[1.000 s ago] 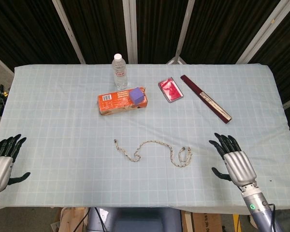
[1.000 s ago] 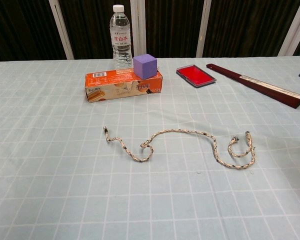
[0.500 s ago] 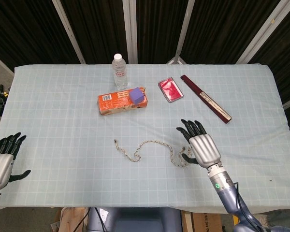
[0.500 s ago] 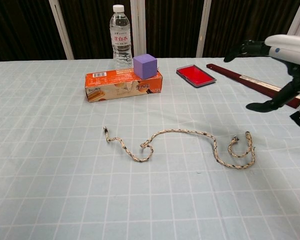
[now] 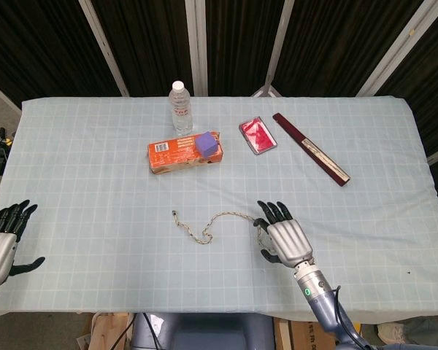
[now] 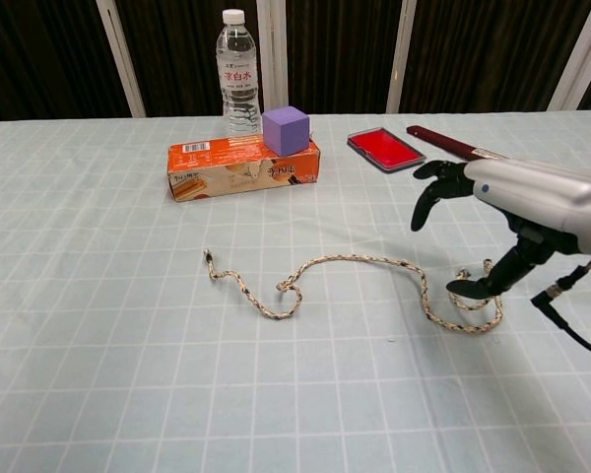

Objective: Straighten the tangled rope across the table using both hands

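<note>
A thin braided rope [image 5: 230, 214] lies in loose curves on the pale checked tablecloth [image 5: 95, 182], near the front middle. Its left end curls into a small kink and its right end forms a loop [image 6: 470, 323]. My right hand [image 5: 283, 239] hovers palm down over that right loop, hiding it in the head view. In the chest view the right hand [image 6: 517, 202] has its fingers spread, and its thumb hangs close to the loop without gripping it. My left hand [image 5: 0, 246] stays open at the table's front left edge, far from the rope [image 6: 355, 258].
Behind the rope lies an orange box [image 5: 177, 153] with a purple cube [image 5: 206, 143] on it, and a water bottle [image 5: 179, 106] behind that. A red pad [image 5: 258, 135] and a long dark red case [image 5: 310, 148] sit at the back right.
My right hand has swung in from the right side of the table and now hangs over the rope's right loop. The left hand and the rope have not moved.
</note>
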